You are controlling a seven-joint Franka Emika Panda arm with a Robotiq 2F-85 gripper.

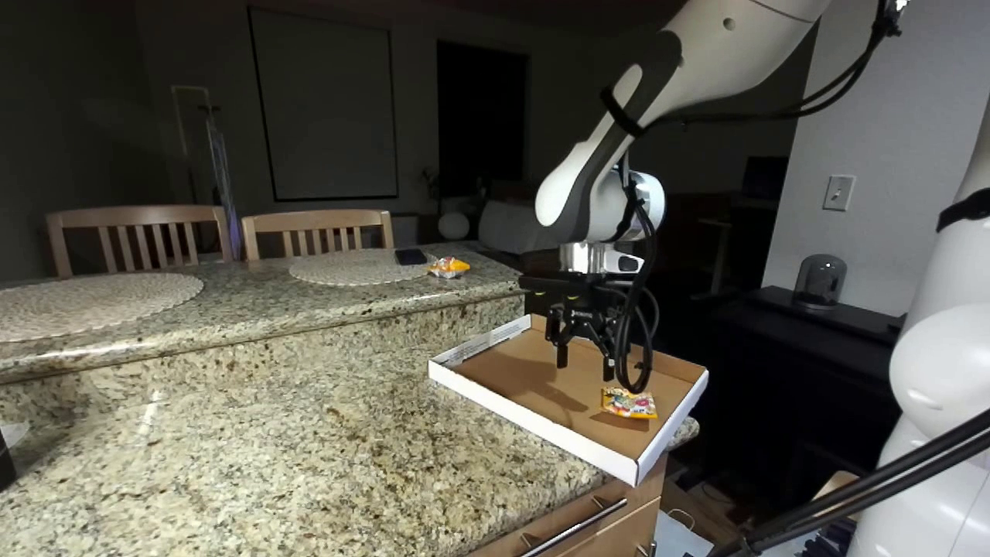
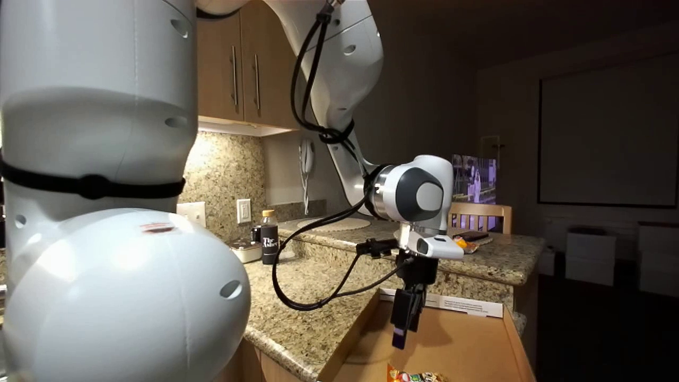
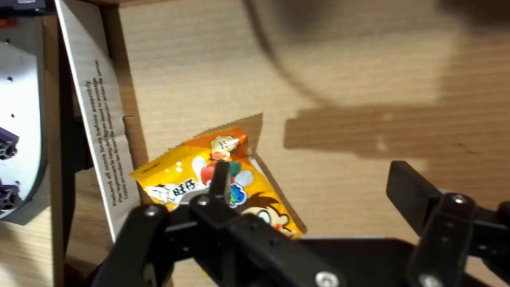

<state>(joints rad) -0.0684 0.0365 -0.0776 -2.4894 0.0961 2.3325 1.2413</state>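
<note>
My gripper [image 1: 585, 362] points down, open and empty, above the inside of a shallow cardboard box [image 1: 534, 422]. It also shows over the box [image 2: 467, 305] in an exterior view [image 2: 406, 331]. A yellow-orange snack packet [image 1: 629, 403] lies flat on the box floor, near one wall. In the wrist view the packet [image 3: 249, 185] lies below and behind one finger, partly covered by it. The gripper's fingers [image 3: 312, 179] stand wide apart, with bare cardboard between them. The packet's lower part is cut off in an exterior view [image 2: 416, 377].
Another orange packet [image 1: 449, 267] and a dark flat object [image 1: 411, 257] are on the raised granite ledge, by a round woven mat [image 1: 348, 268]. The box overhangs the counter's end. A bottle [image 2: 269, 241] stands farther back. Chairs [image 1: 317, 224] are behind the ledge.
</note>
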